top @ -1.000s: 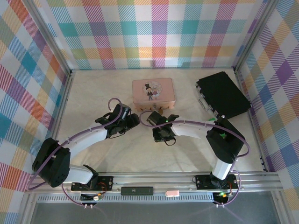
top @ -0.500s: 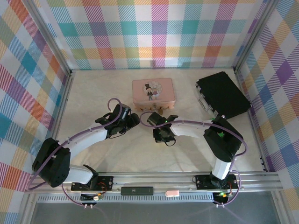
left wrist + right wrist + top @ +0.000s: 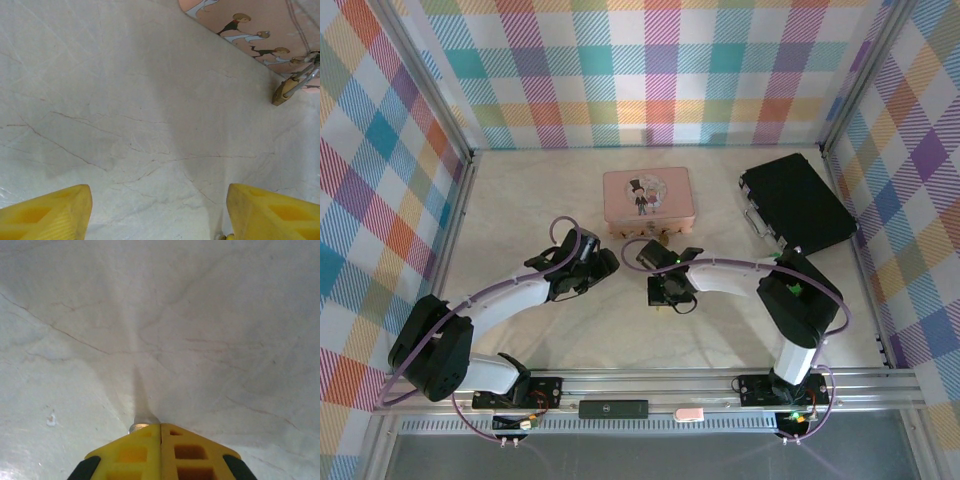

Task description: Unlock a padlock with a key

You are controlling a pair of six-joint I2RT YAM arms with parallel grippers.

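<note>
The tiny brass padlock [image 3: 283,91] hangs by its thin silvery shackle [image 3: 306,79] from the front clasp of the pink tin [image 3: 260,17]. From above, the padlock [image 3: 656,238] shows at the tin's near edge. My left gripper [image 3: 603,263] is open just left of it, its yellow fingers [image 3: 47,212] wide apart over bare table. My right gripper [image 3: 662,297] points down at the table, a little nearer than the padlock. Its fingers [image 3: 145,452] are shut, and a small metal tip of the key [image 3: 141,427] pokes out between them.
The pink tin [image 3: 648,199] with a cartoon couple stands at mid-table. A black case [image 3: 798,203] lies at the back right. Plaid walls close in the marble-look table [image 3: 520,200] on three sides. Purple cables loop over both arms.
The right gripper has shifted slightly left and toward the near side. The left gripper has drawn back a little from the tin. The padlock and tin have not moved.
</note>
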